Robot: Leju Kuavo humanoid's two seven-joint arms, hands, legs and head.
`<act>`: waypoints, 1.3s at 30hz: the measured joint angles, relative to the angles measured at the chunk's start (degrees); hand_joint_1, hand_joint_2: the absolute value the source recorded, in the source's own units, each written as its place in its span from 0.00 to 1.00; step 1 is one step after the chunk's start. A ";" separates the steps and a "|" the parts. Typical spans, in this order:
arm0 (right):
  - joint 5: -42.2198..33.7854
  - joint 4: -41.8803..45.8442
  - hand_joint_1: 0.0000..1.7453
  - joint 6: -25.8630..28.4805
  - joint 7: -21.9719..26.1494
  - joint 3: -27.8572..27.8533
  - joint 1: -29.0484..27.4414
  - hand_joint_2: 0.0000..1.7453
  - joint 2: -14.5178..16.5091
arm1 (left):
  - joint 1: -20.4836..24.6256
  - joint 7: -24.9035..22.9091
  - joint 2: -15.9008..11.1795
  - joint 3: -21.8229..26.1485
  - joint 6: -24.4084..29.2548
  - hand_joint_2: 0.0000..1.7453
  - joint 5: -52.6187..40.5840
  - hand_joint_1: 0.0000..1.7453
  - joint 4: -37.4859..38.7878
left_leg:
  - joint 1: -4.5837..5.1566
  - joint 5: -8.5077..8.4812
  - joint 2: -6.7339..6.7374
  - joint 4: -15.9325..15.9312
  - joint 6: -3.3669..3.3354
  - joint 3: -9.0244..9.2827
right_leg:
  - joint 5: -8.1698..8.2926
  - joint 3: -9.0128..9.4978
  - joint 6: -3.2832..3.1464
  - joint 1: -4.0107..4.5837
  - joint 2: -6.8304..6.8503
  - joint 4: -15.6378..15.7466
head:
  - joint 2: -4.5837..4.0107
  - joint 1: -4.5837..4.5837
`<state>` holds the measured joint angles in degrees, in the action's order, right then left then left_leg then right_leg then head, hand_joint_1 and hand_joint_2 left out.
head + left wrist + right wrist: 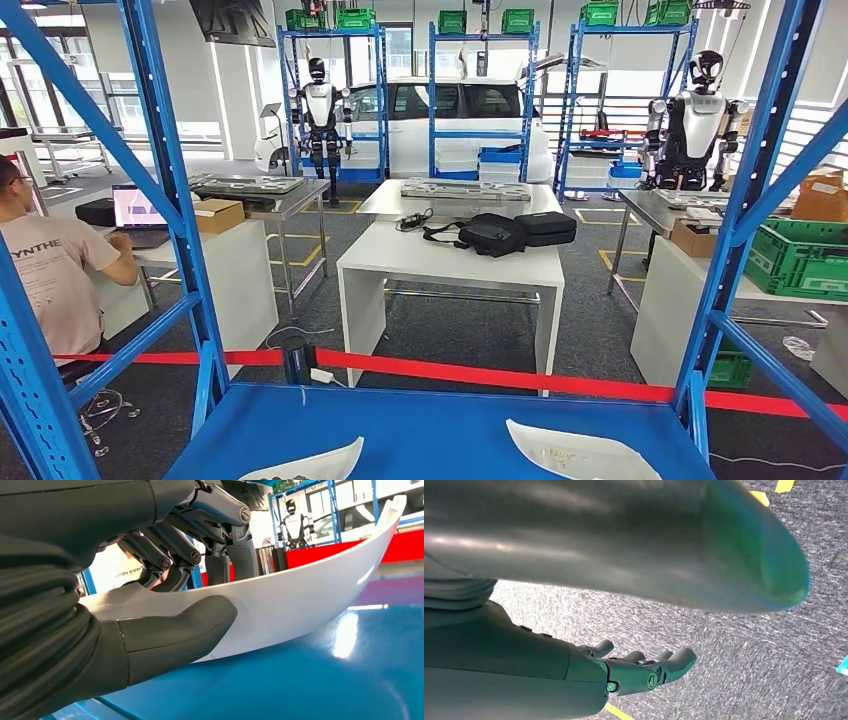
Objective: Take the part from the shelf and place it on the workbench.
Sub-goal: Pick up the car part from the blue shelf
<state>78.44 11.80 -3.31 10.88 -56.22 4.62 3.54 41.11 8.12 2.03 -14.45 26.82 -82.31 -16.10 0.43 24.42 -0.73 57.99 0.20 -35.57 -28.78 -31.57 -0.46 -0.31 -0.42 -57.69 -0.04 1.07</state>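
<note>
Two white curved parts lie on the blue shelf board (440, 430) at the near edge, one on the left (310, 465) and one on the right (580, 455). In the left wrist view my left hand (190, 580) holds the white part (310, 600): the thick thumb (175, 635) presses on its outer face and the dark fingers (220, 550) reach over its rim. The part's far tip stands up off the shelf. My right hand (644, 672) hangs over grey carpet, fingers loosely apart, with nothing in it.
Blue shelf uprights (170, 200) (745, 200) frame the view. Beyond a red barrier tape (480, 375) stands a white table (450, 265) with black bags (510, 232). A person (50, 270) sits at a laptop on the left. A green crate (805, 260) sits on the right.
</note>
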 joint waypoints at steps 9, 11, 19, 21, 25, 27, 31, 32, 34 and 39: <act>0.00 0.00 0.00 0.21 0.04 0.01 0.06 0.00 0.18 | 1.11 9.99 2.75 3.45 3.55 1.00 5.82 1.00 -1.53 | 0.00 0.00 0.00 0.01 0.00 0.00 | 0.01 0.00 0.01 -0.01 0.00 0.00 | 0.00 0.00; 0.00 0.00 0.00 0.23 0.08 0.01 0.11 0.00 0.20 | 1.99 11.03 3.33 3.82 3.79 1.00 6.12 1.00 -1.82 | 0.00 0.00 0.00 0.01 0.00 0.00 | 0.01 0.00 0.01 -0.01 0.00 0.00 | 0.00 0.00; -0.02 0.00 0.00 0.14 0.14 0.01 0.43 0.00 0.22 | 6.39 14.33 5.08 3.95 1.21 1.00 7.17 1.00 -3.04 | 0.00 0.00 0.01 0.01 0.00 0.00 | 0.02 0.00 0.02 0.00 0.00 0.00 | 0.00 0.00; -0.01 0.00 0.00 0.07 0.16 0.01 0.48 0.00 0.22 | 7.43 14.83 5.32 3.94 -0.18 1.00 7.41 1.00 -3.37 | 0.00 0.00 0.01 0.01 0.00 0.00 | 0.01 0.00 0.02 0.00 0.01 0.00 | 0.00 0.00; -0.01 0.00 0.00 0.02 0.16 0.01 0.53 0.00 0.25 | 8.66 15.01 5.60 3.95 -0.77 1.00 7.44 1.00 -3.84 | 0.00 0.00 0.02 0.01 0.00 0.00 | 0.01 0.00 0.02 0.00 0.00 0.00 | 0.00 0.00; 0.00 0.00 0.00 -0.01 0.16 0.01 0.56 0.00 0.25 | 8.93 15.05 5.67 3.94 -0.78 1.00 7.46 1.00 -3.97 | 0.00 0.00 0.01 0.01 0.00 0.00 | 0.01 0.00 0.01 0.00 0.00 0.00 | 0.00 0.00; -0.01 0.00 0.00 -0.02 0.16 0.01 0.60 0.00 0.25 | 9.32 15.36 5.79 3.95 -1.00 1.00 7.70 1.00 -4.34 | 0.00 0.00 0.01 0.01 0.00 0.00 | 0.01 -0.01 0.01 0.00 0.00 0.00 | 0.00 0.00; -0.02 0.00 0.00 -0.02 0.16 0.01 0.62 0.00 0.25 | 9.59 15.38 5.82 3.94 -1.36 1.00 7.84 1.00 -4.43 | 0.00 0.00 0.01 0.01 0.00 0.00 | 0.01 -0.01 0.02 0.00 0.00 0.00 | 0.00 0.00; -0.06 0.00 0.00 0.00 0.16 0.01 0.69 0.00 0.25 | 10.49 15.11 5.91 3.94 -2.50 1.00 8.17 1.00 -4.66 | 0.02 0.00 0.01 0.02 0.00 0.00 | 0.02 0.00 0.03 -0.02 0.00 0.00 | 0.00 0.00; -0.47 0.00 0.00 0.07 0.31 -0.01 0.82 0.00 0.25 | 13.36 15.20 6.23 3.93 -4.71 1.00 9.07 1.00 -5.26 | 0.16 0.05 0.00 0.07 -0.07 0.00 | 0.05 0.00 0.13 -0.23 0.01 0.00 | 0.00 0.00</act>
<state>77.97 11.80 -3.24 11.19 -56.23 5.43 3.79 54.47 23.32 8.26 -10.52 22.12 -73.23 -21.36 0.59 24.47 -0.73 58.06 0.14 -35.57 -28.72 -31.57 -0.33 -0.54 -0.41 -57.68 -0.04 1.07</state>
